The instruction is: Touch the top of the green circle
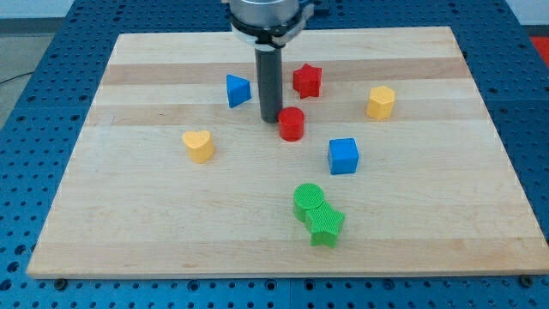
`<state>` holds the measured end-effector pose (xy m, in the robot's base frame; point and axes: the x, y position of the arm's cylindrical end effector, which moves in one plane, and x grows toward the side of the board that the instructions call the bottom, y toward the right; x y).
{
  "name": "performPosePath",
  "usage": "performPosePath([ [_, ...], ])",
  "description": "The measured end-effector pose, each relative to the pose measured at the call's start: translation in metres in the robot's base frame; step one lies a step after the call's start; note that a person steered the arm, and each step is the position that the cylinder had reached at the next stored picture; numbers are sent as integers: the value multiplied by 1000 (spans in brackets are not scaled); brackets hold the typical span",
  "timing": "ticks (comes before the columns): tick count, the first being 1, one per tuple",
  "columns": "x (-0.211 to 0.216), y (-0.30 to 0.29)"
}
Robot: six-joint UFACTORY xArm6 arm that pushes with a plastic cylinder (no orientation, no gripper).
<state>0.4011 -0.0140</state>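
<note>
I am looking at a pale wooden board (171,223) with visible grain and a matt finish, lying on a blue perforated metal-looking table (34,103), while the green circle (308,198) and green star (325,226) are showing ridged, matt plastic-looking tops.

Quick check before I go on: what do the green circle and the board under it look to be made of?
Green circle: likely 3D-printed plastic, matte, with fine ridged lines on its top. Board: light wood, probably glued strips, since grain and long bands of differing tone show; smooth, low sheen. My tip sits low over it in the view, beside the red cylinder.
</note>
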Motion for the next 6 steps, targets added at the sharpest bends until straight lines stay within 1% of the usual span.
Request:
performPosePath([
  [1,14,17],
  [2,14,21],
  [4,84,16],
  [5,97,32],
  [6,97,51],
])
